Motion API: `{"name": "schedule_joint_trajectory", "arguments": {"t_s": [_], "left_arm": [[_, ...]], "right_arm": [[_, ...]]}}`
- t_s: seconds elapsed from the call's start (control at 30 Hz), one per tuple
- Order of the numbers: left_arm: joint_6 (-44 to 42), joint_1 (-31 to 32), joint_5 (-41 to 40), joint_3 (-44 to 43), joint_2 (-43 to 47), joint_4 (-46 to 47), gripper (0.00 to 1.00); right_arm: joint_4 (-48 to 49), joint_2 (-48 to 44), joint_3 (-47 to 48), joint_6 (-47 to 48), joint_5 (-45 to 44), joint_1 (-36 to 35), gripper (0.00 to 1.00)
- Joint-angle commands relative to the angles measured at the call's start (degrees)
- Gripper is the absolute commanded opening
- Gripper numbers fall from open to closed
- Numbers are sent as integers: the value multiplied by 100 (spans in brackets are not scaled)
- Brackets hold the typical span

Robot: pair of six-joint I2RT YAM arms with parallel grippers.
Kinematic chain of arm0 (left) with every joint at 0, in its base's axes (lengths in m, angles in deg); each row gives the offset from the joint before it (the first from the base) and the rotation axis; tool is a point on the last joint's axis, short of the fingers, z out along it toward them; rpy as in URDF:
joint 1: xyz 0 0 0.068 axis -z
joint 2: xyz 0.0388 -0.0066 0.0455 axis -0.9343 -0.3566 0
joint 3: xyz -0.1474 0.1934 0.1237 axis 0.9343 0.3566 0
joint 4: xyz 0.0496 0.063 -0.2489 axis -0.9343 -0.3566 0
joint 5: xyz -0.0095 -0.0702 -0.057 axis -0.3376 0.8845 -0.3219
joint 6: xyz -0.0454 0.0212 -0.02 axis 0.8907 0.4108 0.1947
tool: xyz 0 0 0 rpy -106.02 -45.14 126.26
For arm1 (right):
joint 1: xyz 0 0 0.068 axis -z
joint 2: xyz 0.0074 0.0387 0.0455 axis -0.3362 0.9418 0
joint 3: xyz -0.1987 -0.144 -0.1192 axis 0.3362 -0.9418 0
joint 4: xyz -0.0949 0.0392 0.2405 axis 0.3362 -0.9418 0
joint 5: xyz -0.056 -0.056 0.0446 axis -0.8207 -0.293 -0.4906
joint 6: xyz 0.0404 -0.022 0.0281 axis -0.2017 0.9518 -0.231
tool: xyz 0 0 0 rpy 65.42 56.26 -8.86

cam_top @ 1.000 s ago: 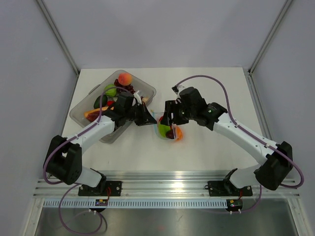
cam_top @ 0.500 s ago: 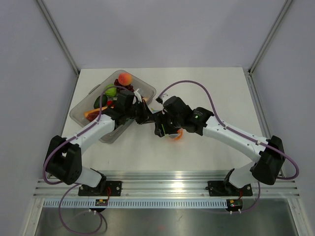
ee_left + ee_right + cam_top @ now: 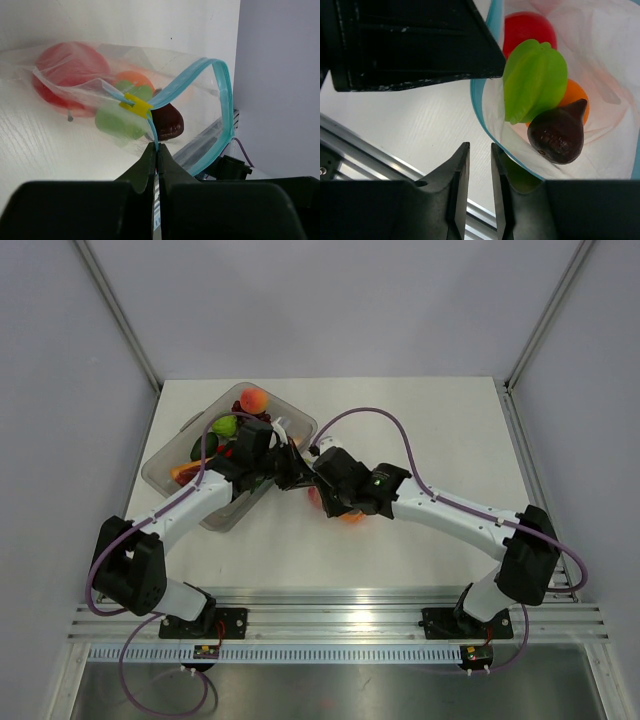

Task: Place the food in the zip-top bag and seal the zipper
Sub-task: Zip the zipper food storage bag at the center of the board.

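Arms: two, reaching in from the near edge of the tabletop (image 3: 430, 430) and meeting a little left of its middle.
Tub: one clear tub (image 3: 165, 472) toward the back left corner. A peach piece (image 3: 253, 400), a green one (image 3: 224, 425) and an orange one (image 3: 185, 472) show plainly in it. The left arm hides the rest, so I cannot count them.
Left pincer: the left pincer (image 3: 156, 150) is clamped tight on the zipper's blue strip, just below the yellow slider (image 3: 136, 106).
Zipper: one zipper (image 3: 220, 95), unsealed, its two strips bowed apart into a loop.
Bag: one zip-top bag (image 3: 610, 65), lying near the middle of the tabletop, mouth toward the left pincer.
Food in bag: four pieces. There is one red piece (image 3: 70, 70), one orange piece (image 3: 131, 80), one green ridged piece (image 3: 535, 82) and one dark purple piece (image 3: 557, 132).
Right pincer: the right pincer (image 3: 479, 146) is narrowed to a slit with only tabletop showing between its fingers. It sits just beside the bag's blue mouth edge.
Change: a second ago the right pincer stood at the bag's right side, with green and dark pieces visible from above. It has since swung left over the bag to meet the left pincer, and the right arm now covers most of the bag. The left arm and the tub have barely shifted.
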Motion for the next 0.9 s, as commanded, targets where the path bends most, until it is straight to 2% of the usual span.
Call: {"name": "schedule_joint_trajectory", "arguments": {"t_s": [0.0,0.23,0.33,0.37,0.47,0.67,0.87], "left_arm": [[46,24,-4,-225,56,103,0],[-7,24,14,-216,22,68,0],[-6,33,22,-208,13,86,0],[-15,33,22,-199,13,86,0],[-15,33,40,-208,12,86,0],[-42,33,49,-225,21,68,0],[-33,42,58,-225,21,112,0]], "right_arm": [[328,-48,184,-175,-683,-28,29],[487,-460,158,1,-287,-28,33],[767,-671,-26,80,-506,-29,43],[812,-681,-53,106,-551,-29,50],[734,-480,52,238,-762,-20,59],[662,-49,210,370,-569,-72,57],[698,4,158,379,-455,-99,50]]}}
